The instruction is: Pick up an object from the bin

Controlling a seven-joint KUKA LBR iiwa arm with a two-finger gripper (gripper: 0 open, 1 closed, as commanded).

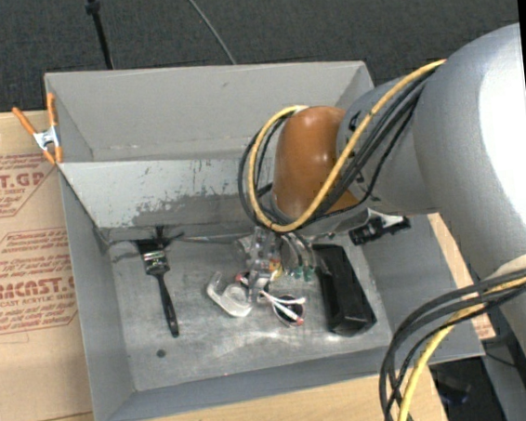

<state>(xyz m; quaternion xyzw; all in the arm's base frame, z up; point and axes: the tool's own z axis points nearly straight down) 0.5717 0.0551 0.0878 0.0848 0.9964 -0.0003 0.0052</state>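
Note:
My gripper [270, 256] hangs low in the middle of the bin, just below the orange cover. Right under it and slightly left lies a small white plastic piece [229, 297]. A little tangle of white and red wire [290, 308] lies beside that piece, at the gripper's lower right. A black oblong block [343, 290] lies lengthwise just to the right of the gripper. I cannot make out whether anything sits inside the gripper.
A black long-handled tool with a metal head [163, 285] lies on the bin floor at the left, well apart from the gripper. The arm and its yellow cables cover the bin's right side and far right corner.

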